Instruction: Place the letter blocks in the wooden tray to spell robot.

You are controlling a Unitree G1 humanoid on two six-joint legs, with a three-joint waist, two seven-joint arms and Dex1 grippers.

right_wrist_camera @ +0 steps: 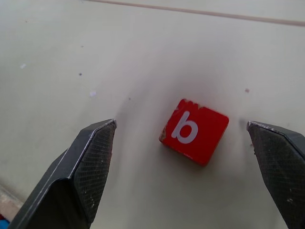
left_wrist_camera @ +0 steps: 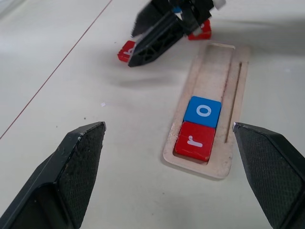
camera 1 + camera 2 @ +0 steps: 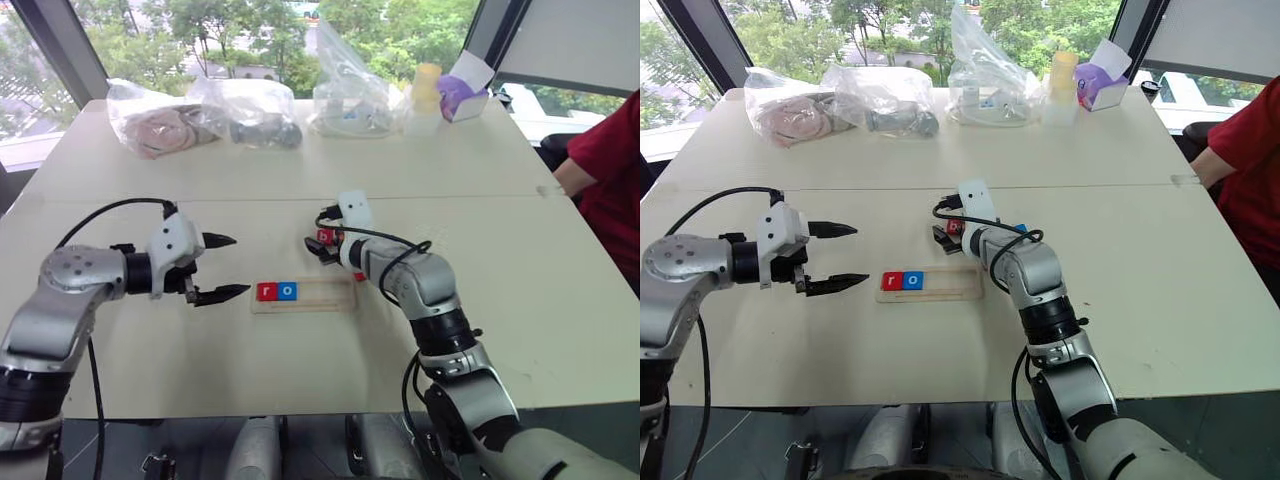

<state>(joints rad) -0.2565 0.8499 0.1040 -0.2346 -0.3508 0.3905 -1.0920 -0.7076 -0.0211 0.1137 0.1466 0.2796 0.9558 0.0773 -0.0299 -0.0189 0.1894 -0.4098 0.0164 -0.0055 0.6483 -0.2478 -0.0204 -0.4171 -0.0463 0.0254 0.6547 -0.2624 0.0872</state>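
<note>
Wooden tray (image 3: 318, 300): long, shallow frame of light wood, lying flat on the table with its long side running left to right. Two letter blocks sit in its left end, touching each other: red "r" (image 3: 266, 291) outermost, blue "o" (image 3: 288, 291) next to it; the remaining slots to the right are bare wood. Red "b" block (image 1: 194, 130) lies flat on the table beyond the tray, letter face up, apart from the tray. Another red block (image 2: 200, 33) lies on the table near the tray's empty end, letter unreadable.
</note>
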